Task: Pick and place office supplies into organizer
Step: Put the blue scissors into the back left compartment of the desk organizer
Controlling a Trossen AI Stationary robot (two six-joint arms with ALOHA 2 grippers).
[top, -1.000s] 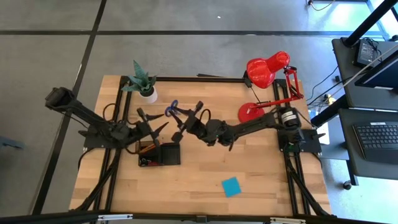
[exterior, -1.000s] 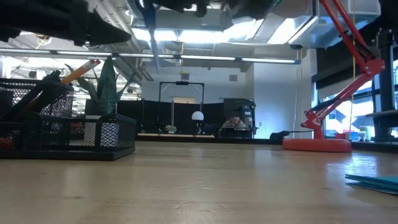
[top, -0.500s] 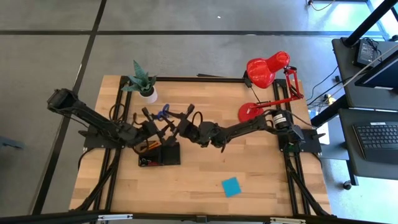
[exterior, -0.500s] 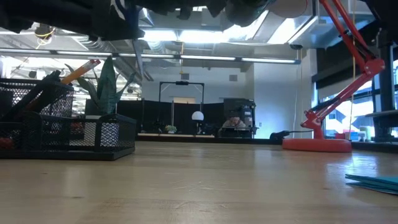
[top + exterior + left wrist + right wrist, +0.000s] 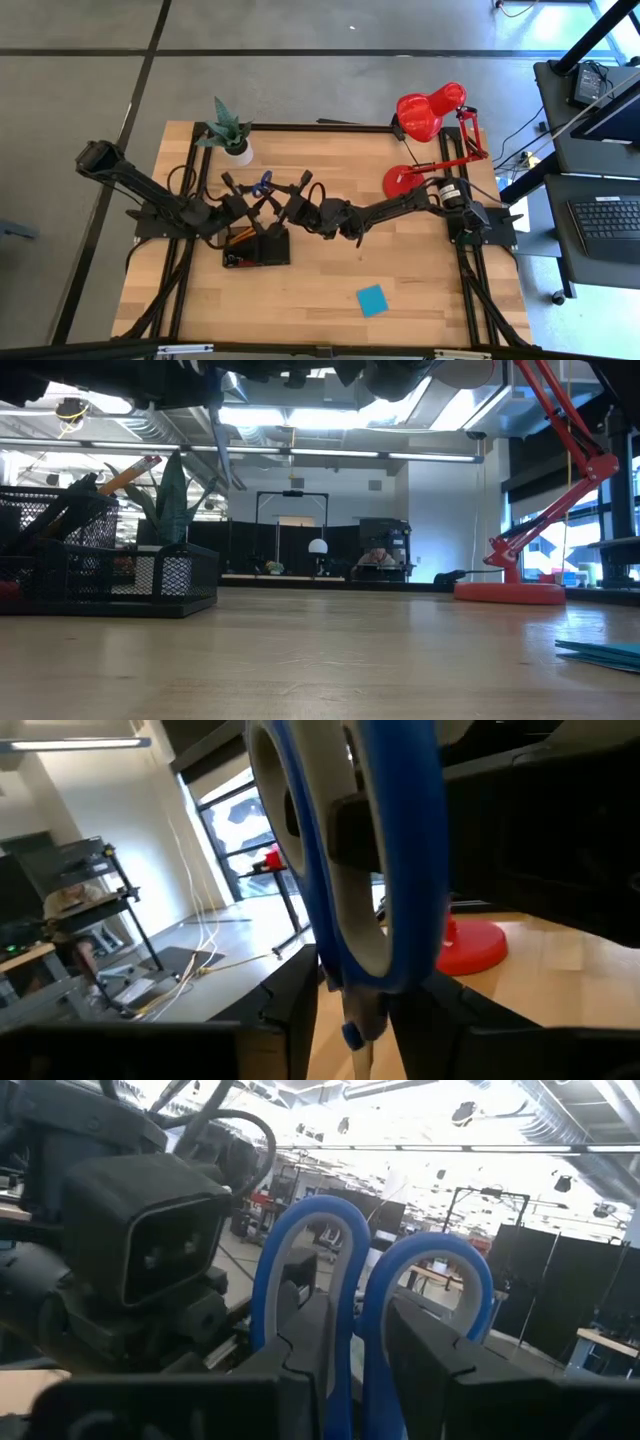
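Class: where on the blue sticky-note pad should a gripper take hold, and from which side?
Grip the blue sticky-note pad across two opposite edges, coming straight down from above. It lies flat on the table, thin and turned askew, so only its edges offer purchase; turn the wrist to match. The right gripper is probably nearer, but holds the scissors.
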